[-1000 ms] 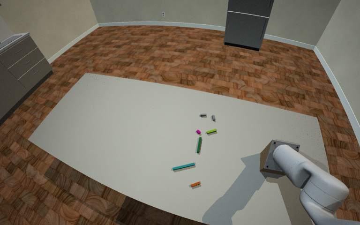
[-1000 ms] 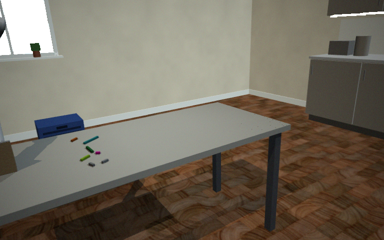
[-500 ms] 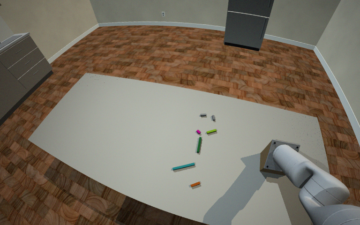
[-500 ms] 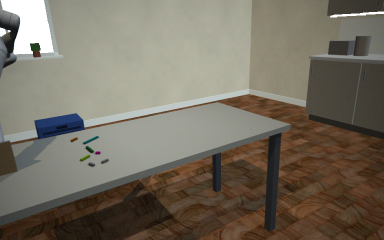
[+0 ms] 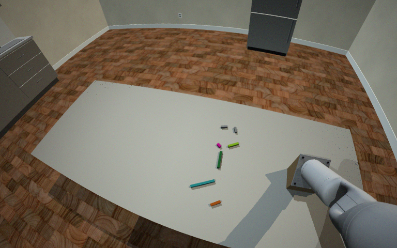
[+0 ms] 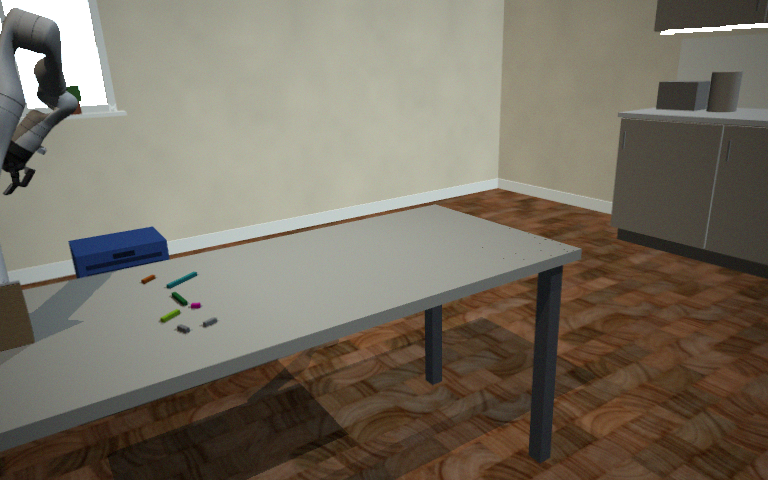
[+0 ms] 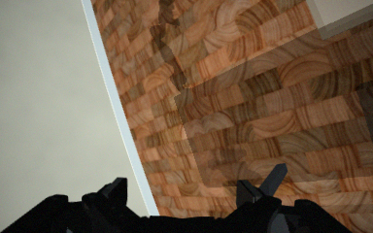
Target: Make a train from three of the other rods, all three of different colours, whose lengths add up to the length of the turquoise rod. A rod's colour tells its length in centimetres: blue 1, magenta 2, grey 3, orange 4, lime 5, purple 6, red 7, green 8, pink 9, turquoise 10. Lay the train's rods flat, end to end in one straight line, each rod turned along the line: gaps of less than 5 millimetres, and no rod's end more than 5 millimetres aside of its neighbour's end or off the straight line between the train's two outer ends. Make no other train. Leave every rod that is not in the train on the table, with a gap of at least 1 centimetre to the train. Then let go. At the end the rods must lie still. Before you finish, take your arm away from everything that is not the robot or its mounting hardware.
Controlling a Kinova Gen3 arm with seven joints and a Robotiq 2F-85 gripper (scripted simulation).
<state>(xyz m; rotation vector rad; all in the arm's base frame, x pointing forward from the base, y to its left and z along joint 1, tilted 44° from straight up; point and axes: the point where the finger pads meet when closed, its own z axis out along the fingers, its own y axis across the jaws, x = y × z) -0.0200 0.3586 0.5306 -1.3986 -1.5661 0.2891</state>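
Seven rods lie apart on the grey table (image 5: 117, 131) (image 6: 368, 271). They are the turquoise rod (image 5: 202, 183) (image 6: 181, 279), an orange rod (image 5: 215, 202) (image 6: 148, 279), a green rod (image 5: 219, 159) (image 6: 179, 298), a lime rod (image 5: 233, 144) (image 6: 169, 315), a short magenta rod (image 5: 218, 144) (image 6: 195, 305) and two grey rods (image 5: 224, 126) (image 5: 234, 129) (image 6: 210, 322) (image 6: 182, 328). My gripper (image 6: 16, 182) (image 7: 182, 191) is open and empty. It hangs high in the air, far from the rods. The wrist view shows only floor, wall and a table corner (image 7: 350, 15).
The arm's base block (image 5: 304, 175) (image 6: 11, 316) stands on the table near the rods, and the arm (image 5: 336, 189) rises from it. A blue box (image 6: 118, 250) sits at the table's far edge behind the orange rod. Cabinets and a fridge stand far off.
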